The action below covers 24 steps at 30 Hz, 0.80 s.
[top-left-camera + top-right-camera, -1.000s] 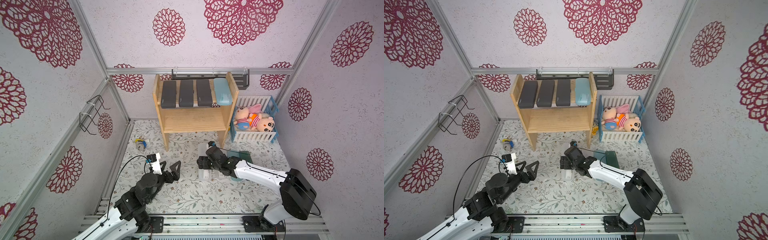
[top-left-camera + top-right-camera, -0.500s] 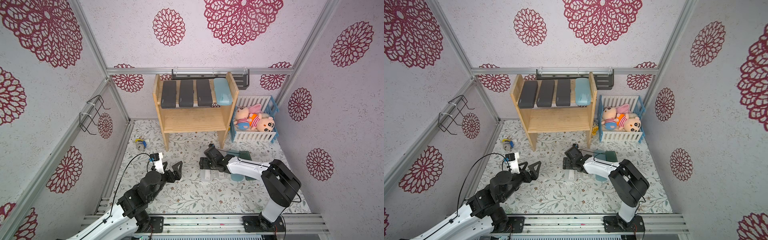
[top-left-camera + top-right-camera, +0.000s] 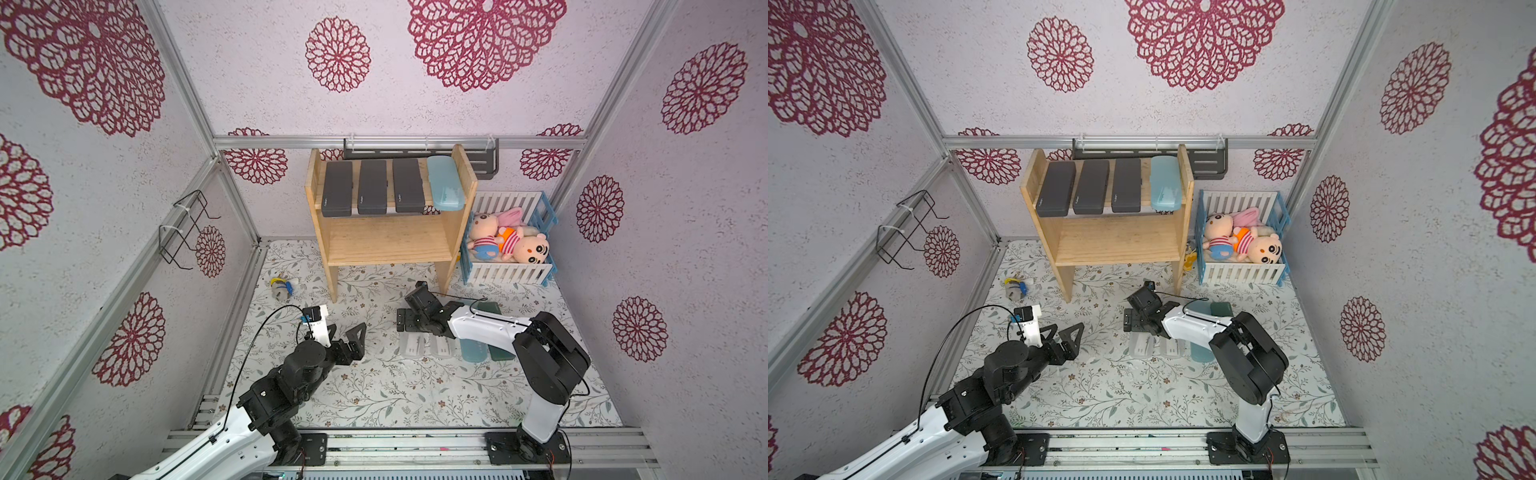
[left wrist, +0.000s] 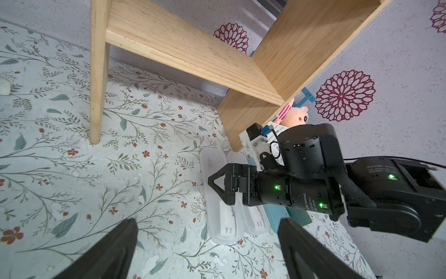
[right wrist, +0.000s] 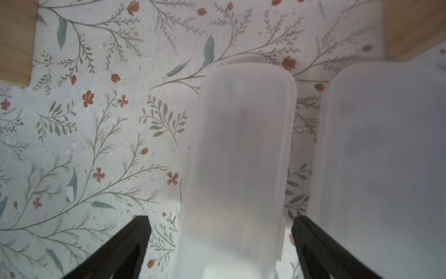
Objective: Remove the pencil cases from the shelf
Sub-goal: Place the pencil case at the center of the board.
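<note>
Right gripper point(image 5: 220, 217), jaws spread, straddles a frosted clear case point(image 5: 241, 145) lying flat on the floral mat point(image 3: 374, 395), gripping nothing. A second frosted case point(image 5: 386, 157) lies just beside it. Bare mat opens toward lower centre in both top views. Left gripper point(image 4: 207, 221) gapes empty. Upper centre, the shelf point(image 3: 390, 245) carries three dark grey cases point(image 3: 372, 187) and a light blue case point(image 3: 445, 183) on its top tier.

floral mat point(image 3: 374, 395) carries the wooden shelf point(image 3: 388, 243) and two frosted cases point(image 3: 413, 347); shelf's top tier has three dark grey cases point(image 3: 372, 187) plus one light blue case point(image 3: 445, 183)
</note>
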### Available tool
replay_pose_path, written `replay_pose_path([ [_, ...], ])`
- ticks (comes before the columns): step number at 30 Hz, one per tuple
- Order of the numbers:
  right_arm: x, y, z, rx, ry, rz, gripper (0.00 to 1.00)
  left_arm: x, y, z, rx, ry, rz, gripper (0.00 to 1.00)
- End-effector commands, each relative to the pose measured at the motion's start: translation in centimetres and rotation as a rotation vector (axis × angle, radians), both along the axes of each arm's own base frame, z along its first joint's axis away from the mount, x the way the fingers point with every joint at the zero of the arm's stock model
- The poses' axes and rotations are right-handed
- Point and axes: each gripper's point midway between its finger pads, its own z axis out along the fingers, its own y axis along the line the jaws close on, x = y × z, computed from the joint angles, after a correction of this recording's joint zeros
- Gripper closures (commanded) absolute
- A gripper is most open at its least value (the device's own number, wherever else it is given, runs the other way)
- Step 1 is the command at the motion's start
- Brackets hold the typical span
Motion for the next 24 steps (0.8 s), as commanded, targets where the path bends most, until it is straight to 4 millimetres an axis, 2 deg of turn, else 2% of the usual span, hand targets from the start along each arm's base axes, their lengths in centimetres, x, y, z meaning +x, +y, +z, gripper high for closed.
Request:
replay_pose_path([
  [1,1.0,-0.5,1.6,-0.021,-0.054,-0.007,0.01,-0.3,-0.1,-0.4,-0.005,-0.002,-0.010,0.03],
  [3,1.0,-0.1,3.0,-0.010,-0.091,0.005,0.01,-0.4,0.0,-0.2,-0.009,-0.004,-0.011,0.03],
  [5,0.9,1.1,5.3,0.017,-0.146,0.033,0.01,-0.5,0.0,0.1,-0.014,-0.012,-0.018,0.03],
  [8,0.4,4.0,8.3,0.097,-0.203,0.101,0.01,-0.5,0.4,0.7,-0.018,-0.018,-0.004,0.03],
  [11,-0.3,7.4,9.4,0.207,-0.200,0.173,0.01,-0.6,1.4,1.4,-0.020,-0.026,0.035,0.03],
  [14,-0.6,10.2,8.9,0.290,-0.161,0.224,0.01,-0.7,2.7,1.9,-0.010,-0.032,0.086,0.03],
  [17,-0.6,11.7,7.1,0.279,-0.122,0.231,0.01,-1.0,3.7,2.0,0.002,-0.031,0.114,0.03],
  [20,-0.6,12.1,4.9,0.263,-0.080,0.222,0.01,-1.2,4.2,1.8,0.008,-0.029,0.126,0.03],
  [24,-0.6,11.2,2.5,0.213,-0.051,0.188,0.01,-1.4,4.6,1.4,0.006,-0.026,0.130,0.03],
])
